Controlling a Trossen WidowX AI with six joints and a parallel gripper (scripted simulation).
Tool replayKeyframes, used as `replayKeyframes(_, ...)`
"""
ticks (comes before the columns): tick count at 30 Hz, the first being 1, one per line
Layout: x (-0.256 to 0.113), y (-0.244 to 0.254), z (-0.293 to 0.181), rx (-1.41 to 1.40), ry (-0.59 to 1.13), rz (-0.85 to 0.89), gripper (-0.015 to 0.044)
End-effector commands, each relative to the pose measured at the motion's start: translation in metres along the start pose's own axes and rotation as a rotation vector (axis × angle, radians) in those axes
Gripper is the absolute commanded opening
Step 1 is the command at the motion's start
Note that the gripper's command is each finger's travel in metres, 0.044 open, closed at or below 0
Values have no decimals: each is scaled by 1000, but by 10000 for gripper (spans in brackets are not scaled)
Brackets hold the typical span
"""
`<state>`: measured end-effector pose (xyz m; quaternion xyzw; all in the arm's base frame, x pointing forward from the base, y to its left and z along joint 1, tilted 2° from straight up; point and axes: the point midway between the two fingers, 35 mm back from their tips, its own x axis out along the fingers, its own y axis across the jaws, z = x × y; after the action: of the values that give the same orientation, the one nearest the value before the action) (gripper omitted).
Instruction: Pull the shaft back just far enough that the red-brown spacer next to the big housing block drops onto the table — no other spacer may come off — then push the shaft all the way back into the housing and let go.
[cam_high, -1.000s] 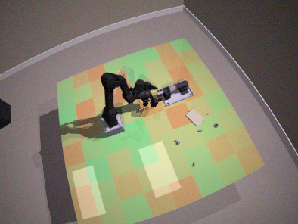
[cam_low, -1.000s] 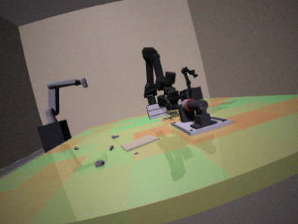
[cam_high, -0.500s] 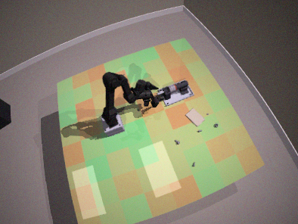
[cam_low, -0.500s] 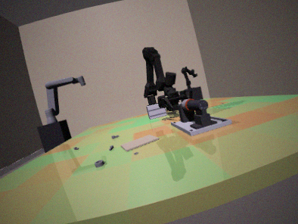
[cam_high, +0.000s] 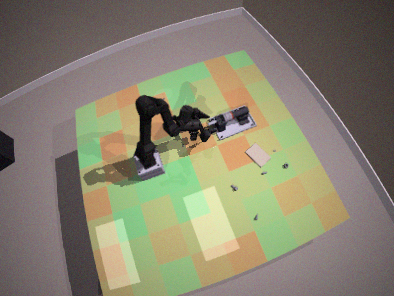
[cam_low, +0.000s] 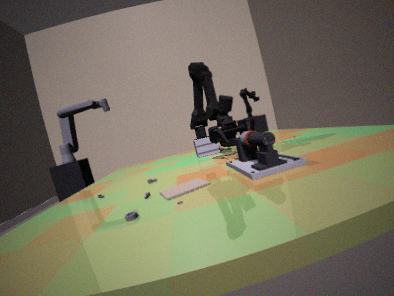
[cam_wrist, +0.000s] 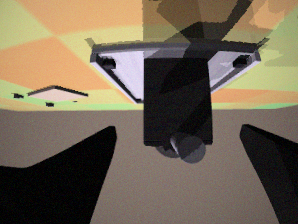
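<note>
The fixture's pale baseplate (cam_high: 234, 133) (cam_low: 240, 165) (cam_wrist: 228, 70) carries the big dark housing block (cam_high: 241, 113) (cam_low: 268, 139) at its far end and a black post (cam_wrist: 175, 95) at its near end. The red-brown spacer (cam_high: 231, 115) (cam_low: 245, 138) is up on the shaft line, against the housing, with paler spacer material beside it. The shaft's grey round end (cam_wrist: 191, 150) shows at the post's top edge. My gripper (cam_high: 204, 124) (cam_wrist: 180, 131) is open and empty at the post end, one finger on each side of post and shaft end, touching neither in the wrist view. Most of the shaft is hidden.
A pale flat tile (cam_high: 257, 155) (cam_low: 185, 189) (cam_wrist: 57, 93) lies beside the fixture. Several small dark parts lie beyond it, among them a ring-like one (cam_high: 285, 166) (cam_low: 131, 216). The arm's base (cam_high: 150, 171) stands on the other side of the table.
</note>
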<state>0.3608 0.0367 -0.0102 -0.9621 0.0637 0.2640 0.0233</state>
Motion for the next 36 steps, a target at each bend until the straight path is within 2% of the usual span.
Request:
replayKeyframes(1,0,-1,0,-4,1,-5,440)
replayKeyframes(20,18,-1,-1,-4,2,-5,440)
replayKeyframes(36,18,-1,-1,-4,2,-5,440)
